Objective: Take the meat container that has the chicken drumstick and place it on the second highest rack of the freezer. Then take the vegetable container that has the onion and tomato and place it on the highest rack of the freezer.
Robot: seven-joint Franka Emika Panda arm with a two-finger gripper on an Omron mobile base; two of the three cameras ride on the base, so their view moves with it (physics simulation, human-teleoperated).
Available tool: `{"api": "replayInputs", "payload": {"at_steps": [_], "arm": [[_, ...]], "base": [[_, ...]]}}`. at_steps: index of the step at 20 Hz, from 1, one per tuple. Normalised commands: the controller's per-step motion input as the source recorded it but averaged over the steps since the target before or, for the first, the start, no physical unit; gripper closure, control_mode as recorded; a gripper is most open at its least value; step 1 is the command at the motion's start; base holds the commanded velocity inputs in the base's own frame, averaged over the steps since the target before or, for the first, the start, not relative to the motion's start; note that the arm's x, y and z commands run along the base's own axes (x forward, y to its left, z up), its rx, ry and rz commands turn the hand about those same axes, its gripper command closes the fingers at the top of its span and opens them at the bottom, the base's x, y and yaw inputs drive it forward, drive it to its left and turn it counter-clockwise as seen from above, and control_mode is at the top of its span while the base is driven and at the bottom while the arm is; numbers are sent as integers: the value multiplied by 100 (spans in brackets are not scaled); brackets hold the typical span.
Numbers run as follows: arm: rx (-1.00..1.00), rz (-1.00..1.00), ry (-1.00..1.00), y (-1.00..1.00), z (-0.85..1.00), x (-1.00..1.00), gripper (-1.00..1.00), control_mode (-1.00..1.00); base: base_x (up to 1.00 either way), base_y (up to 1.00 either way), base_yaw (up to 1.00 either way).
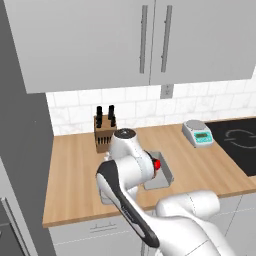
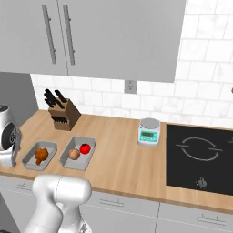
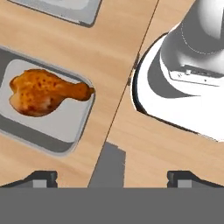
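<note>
From the left base view my arm covers most of the trays. Behind my elbow one grey tray (image 1: 161, 176) shows its right end, with the tomato (image 1: 157, 164) peeking out as a red spot. A knife block (image 1: 104, 131) stands at the back, and a kitchen scale (image 1: 198, 133) sits beside the black cooktop (image 1: 242, 141).

From the right base view both trays lie side by side near the counter's front edge. The meat container (image 2: 40, 156) holds the chicken drumstick (image 2: 41, 155). Just to its right, the vegetable container (image 2: 79, 153) holds the onion (image 2: 73, 154) and the tomato, the two almost touching. My wrist is cut off at the left edge, close to the meat container.

In the hand view my gripper (image 3: 111, 177) hangs above the wooden counter with its tips spread wide, holding nothing. The drumstick lies in its tray to the upper left of the tips, bone end pointing right. A corner of the other tray is cut off at the top.
</note>
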Motion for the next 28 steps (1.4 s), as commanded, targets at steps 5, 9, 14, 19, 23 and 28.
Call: {"api": "replayInputs", "payload": {"at_steps": [5, 9, 14, 19, 23, 28], "arm": [[-8, -34, 15, 3, -20, 4, -100, -100], [-12, -31, 5, 7, -10, 4, -100, -100], [-13, -28, 6, 1, -15, 10, -100, -100], [-11, -4, 0, 1, -16, 50, -100, -100], [-6, -2, 0, 27, -39, 38, -100, -100], [0, -7, 0, 16, -31, 0, -100, -100]], "base": [[0, 0, 0], [0, 0, 0], [0, 0, 0], [0, 0, 0], [0, 0, 0], [0, 0, 0]]}}
